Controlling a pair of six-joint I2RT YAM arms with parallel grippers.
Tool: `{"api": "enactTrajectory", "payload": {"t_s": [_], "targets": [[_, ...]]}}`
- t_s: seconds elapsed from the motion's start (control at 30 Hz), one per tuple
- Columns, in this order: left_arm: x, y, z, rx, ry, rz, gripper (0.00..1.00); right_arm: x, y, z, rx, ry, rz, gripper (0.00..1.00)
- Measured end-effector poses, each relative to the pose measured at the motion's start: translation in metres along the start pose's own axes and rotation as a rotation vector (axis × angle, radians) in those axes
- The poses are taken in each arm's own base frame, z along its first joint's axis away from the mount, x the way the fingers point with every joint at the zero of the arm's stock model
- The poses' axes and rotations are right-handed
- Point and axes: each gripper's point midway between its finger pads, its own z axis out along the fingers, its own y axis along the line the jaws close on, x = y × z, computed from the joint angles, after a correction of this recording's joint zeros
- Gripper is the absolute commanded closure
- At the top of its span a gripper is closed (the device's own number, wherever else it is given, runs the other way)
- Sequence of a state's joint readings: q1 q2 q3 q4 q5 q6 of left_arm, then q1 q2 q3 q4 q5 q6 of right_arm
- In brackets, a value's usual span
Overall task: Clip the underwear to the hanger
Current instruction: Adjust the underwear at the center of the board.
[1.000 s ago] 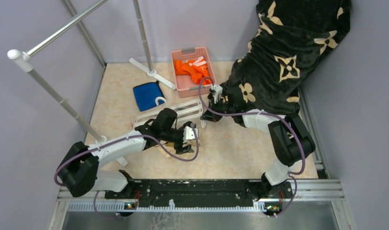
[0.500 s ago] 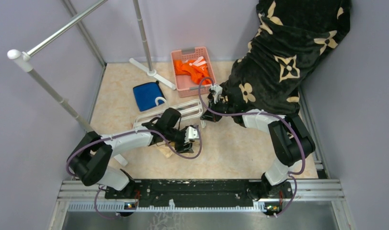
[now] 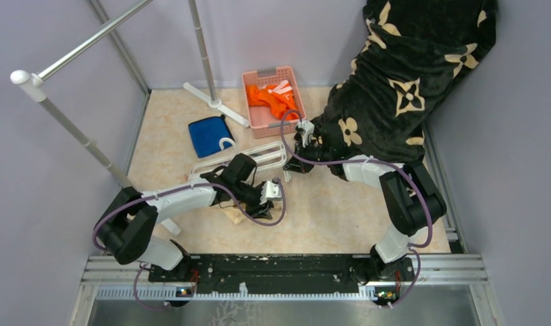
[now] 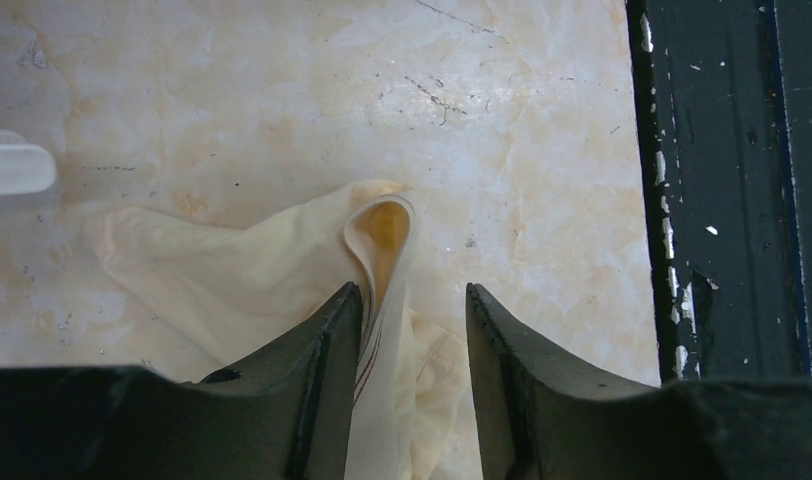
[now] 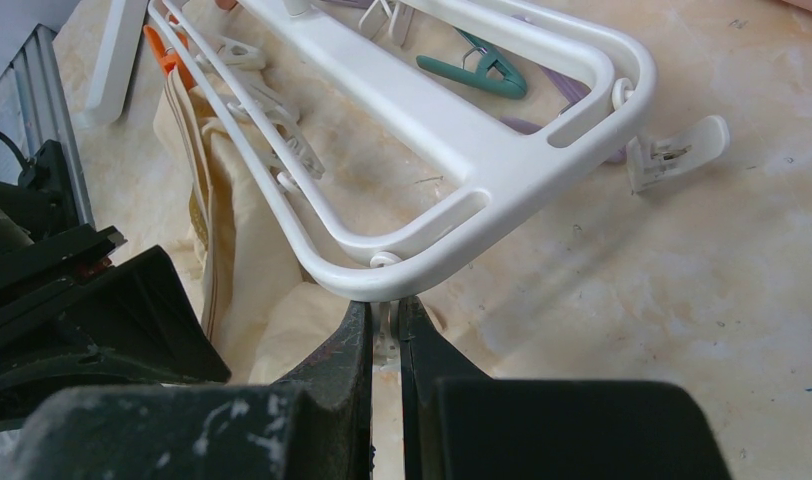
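Observation:
The underwear (image 4: 242,270) (image 3: 233,214) is a pale peach cloth crumpled on the marble floor, and it shows under my left arm. One raised fold of it stands between the jaws of my left gripper (image 4: 412,290), which is open: the left finger touches the fold and a gap remains on the right. In the top view the left gripper (image 3: 270,193) sits low over the cloth. The white hanger (image 5: 452,130) is held up off the floor beside it (image 3: 259,155). My right gripper (image 5: 384,303) is shut on a small white clip (image 5: 386,345) under the hanger's near corner.
A pink basket (image 3: 254,121) holds orange clothes. A blue folded cloth (image 3: 206,134) lies left of it. The grey rack pole (image 3: 76,136) and its white foot (image 3: 215,103) stand at the back left. A black flowered garment (image 3: 402,75) fills the right. A green clip (image 5: 482,72) hangs from the hanger.
My left gripper's jaws have narrowed around the fold of underwear, and the left arm has shifted slightly to the right. The right arm has not moved.

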State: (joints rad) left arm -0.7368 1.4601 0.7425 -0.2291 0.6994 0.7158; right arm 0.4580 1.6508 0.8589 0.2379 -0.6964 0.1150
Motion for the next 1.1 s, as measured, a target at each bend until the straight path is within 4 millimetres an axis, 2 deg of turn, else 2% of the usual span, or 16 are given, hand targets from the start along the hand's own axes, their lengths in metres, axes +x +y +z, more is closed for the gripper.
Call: {"api": "enactTrajectory", "payload": {"t_s": [0.2, 0.53, 0.63, 0.77, 0.97, 1.1], "targets": [[0.001, -0.001, -0.001, -0.003, 0.002, -0.001, 0.62, 0.000, 0.000, 0.000, 0.000, 0.000, 0.000, 1.00], [0.009, 0.011, -0.002, -0.068, 0.037, 0.011, 0.61, 0.000, 0.000, 0.000, 0.000, 0.000, -0.002, 1.00], [0.010, 0.014, -0.002, -0.085, 0.039, 0.018, 0.72, 0.000, 0.000, 0.000, 0.000, 0.000, -0.002, 1.00], [0.010, 0.018, -0.002, -0.105, 0.042, 0.026, 0.98, 0.000, 0.001, 0.000, -0.002, 0.001, -0.004, 1.00], [0.004, 0.025, -0.010, -0.151, 0.042, 0.053, 1.00, 0.000, 0.002, 0.001, -0.004, 0.002, -0.005, 1.00], [-0.024, 0.036, -0.036, -0.267, -0.005, 0.125, 1.00, 0.000, 0.001, 0.001, -0.002, 0.002, -0.005, 1.00]]}}
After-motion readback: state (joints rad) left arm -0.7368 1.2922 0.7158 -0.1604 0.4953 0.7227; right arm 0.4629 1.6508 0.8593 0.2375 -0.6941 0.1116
